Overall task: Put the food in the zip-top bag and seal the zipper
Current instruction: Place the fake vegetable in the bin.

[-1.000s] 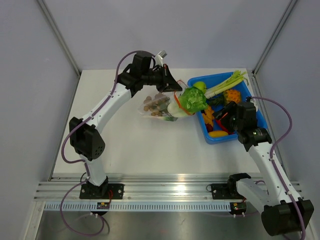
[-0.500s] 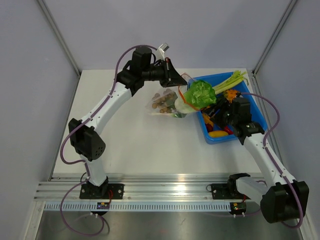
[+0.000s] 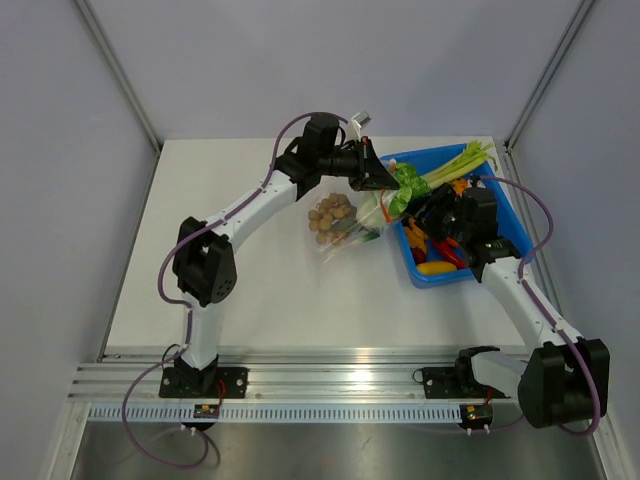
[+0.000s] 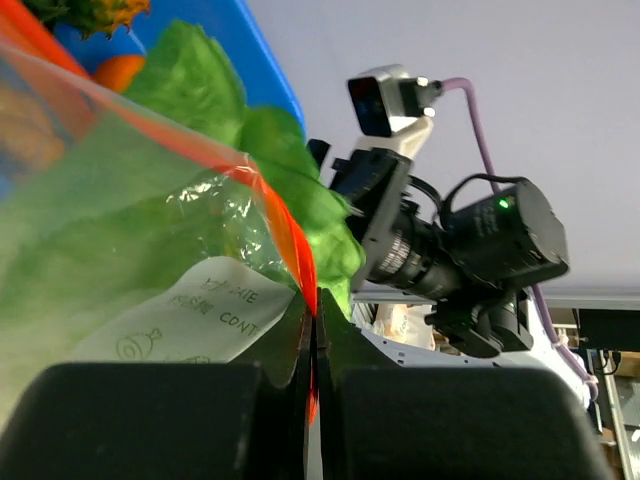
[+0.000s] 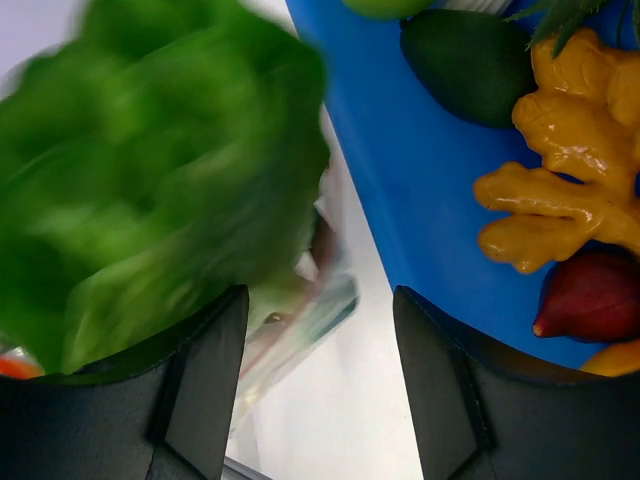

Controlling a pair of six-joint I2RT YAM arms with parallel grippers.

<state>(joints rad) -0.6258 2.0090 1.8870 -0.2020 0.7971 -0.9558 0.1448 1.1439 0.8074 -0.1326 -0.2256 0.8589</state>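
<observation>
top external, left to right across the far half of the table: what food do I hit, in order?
brown balls inside the clear bag → cabbage → celery. The bin's other pieces overlap these, so they are left out.

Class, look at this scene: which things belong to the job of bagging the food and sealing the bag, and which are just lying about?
Belong to the job: zip-top bag, its zipper, cabbage, brown balls, celery, ginger piece.

Just lying about: blue bin, table, metal rail.
</observation>
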